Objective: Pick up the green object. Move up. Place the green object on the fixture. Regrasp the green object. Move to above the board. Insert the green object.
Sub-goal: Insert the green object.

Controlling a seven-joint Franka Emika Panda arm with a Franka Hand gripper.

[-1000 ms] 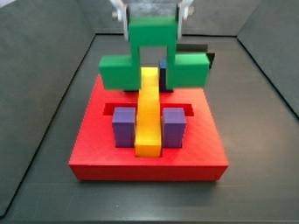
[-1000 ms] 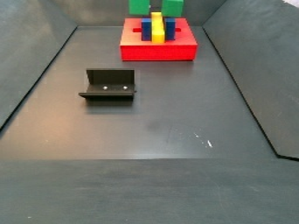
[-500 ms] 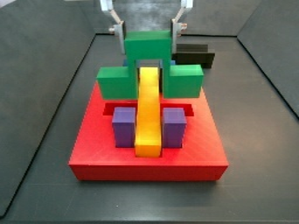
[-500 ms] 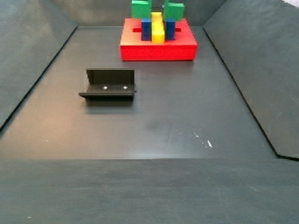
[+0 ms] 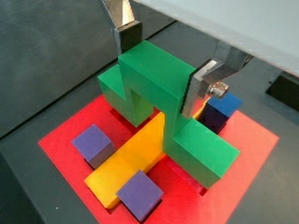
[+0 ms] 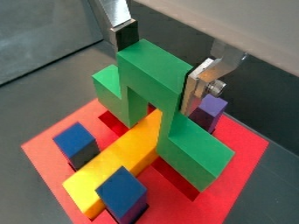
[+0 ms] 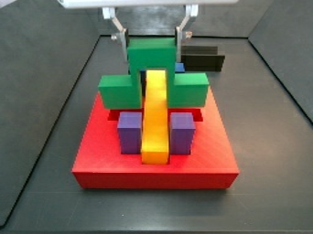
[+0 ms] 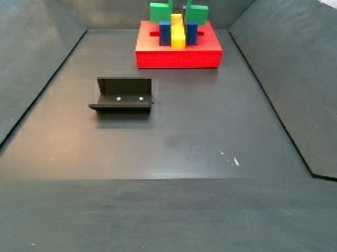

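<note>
The gripper (image 7: 153, 38) hangs upright over the board (image 7: 154, 151), jaws pinching the green object (image 7: 153, 78) straddling the yellow bar (image 7: 156, 114); both side views and one wrist view show the fixture (image 8: 122, 96).

The green object (image 5: 163, 96), a bright green notched block, is held upright just above the board (image 7: 110, 164), straddling the middle of its yellow bar (image 7: 156, 114). The hand (image 5: 163, 66) grips its top stem between both fingers. The board is a flat red square platform. The fixture (image 8: 122, 95), a dark L-shaped bracket, sits well apart on the floor.
</note>
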